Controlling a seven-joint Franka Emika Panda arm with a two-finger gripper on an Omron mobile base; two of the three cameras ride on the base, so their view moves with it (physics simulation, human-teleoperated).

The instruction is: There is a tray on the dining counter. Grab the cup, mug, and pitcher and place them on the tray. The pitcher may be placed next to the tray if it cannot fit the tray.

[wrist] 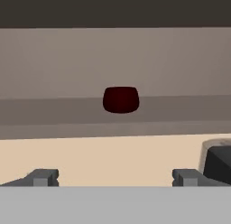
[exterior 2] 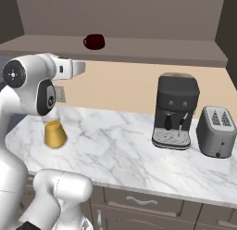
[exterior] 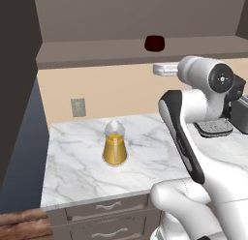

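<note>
Going for the mug [wrist: 120, 100] up on the shelf [wrist: 54, 111], my pincer [wrist: 115, 177] spread apart and empty, well short; next I reach forward, centred, to straddle it.

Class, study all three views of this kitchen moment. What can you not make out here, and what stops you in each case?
- Pitcher: in the right base view the arm covers its neck and top.
- Mug: in the hand view it looks too small and dark to show its handle.
- Coffee machine: in the left base view, partly behind the arm.
- Gripper: in the hand view just the fingertips show.
</note>
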